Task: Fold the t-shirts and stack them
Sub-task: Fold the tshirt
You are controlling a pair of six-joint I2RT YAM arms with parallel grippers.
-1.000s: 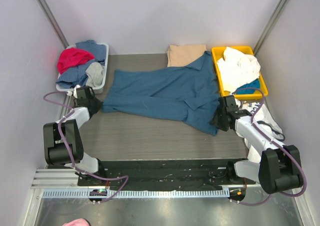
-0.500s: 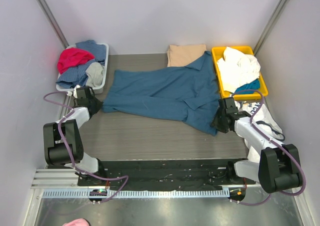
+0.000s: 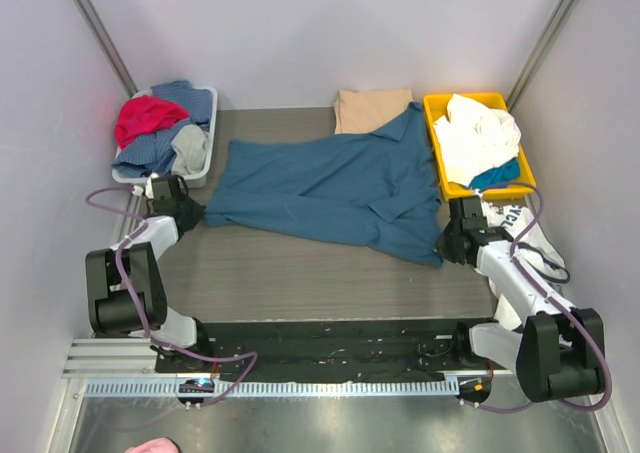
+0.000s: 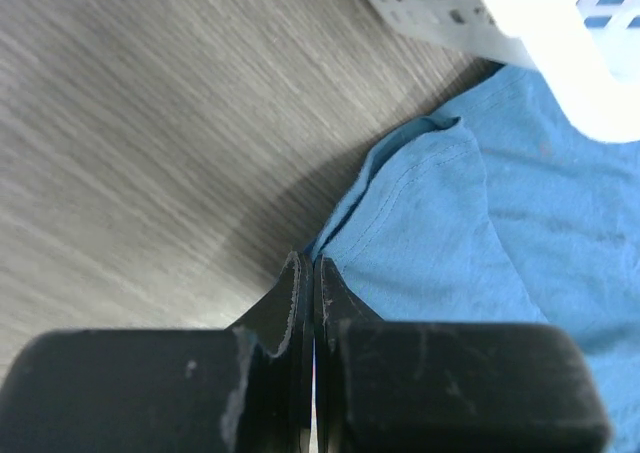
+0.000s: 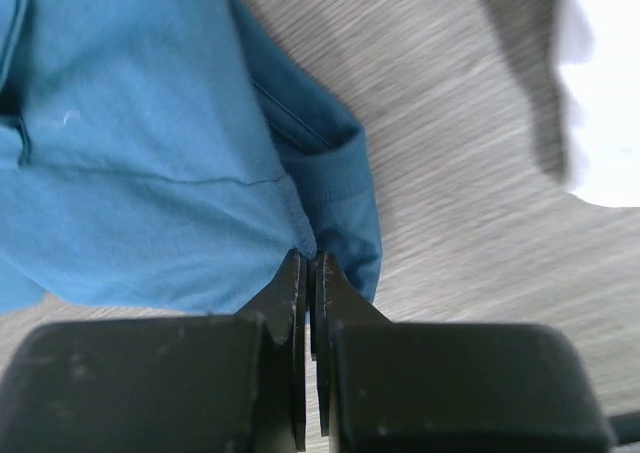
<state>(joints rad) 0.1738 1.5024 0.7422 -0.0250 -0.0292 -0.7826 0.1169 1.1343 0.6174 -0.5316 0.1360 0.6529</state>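
The large dark teal-blue t-shirt (image 3: 330,188) lies spread across the table, stretched between my two arms. My left gripper (image 3: 196,212) is shut on its left bottom corner (image 4: 400,233), low on the table. My right gripper (image 3: 441,249) is shut on its right bottom corner (image 5: 320,213). A folded tan-beige t-shirt (image 3: 370,108) lies at the back, partly under the blue shirt's far edge. No orange shirt shows.
A white basket (image 3: 205,163) of red, blue and grey clothes stands at the back left, close to my left gripper. A yellow tray (image 3: 433,113) with white and blue cloth stands at the back right. White printed cloth (image 3: 520,228) lies beside my right arm.
My right gripper has closed on the shirt's right corner. The left gripper has held still.
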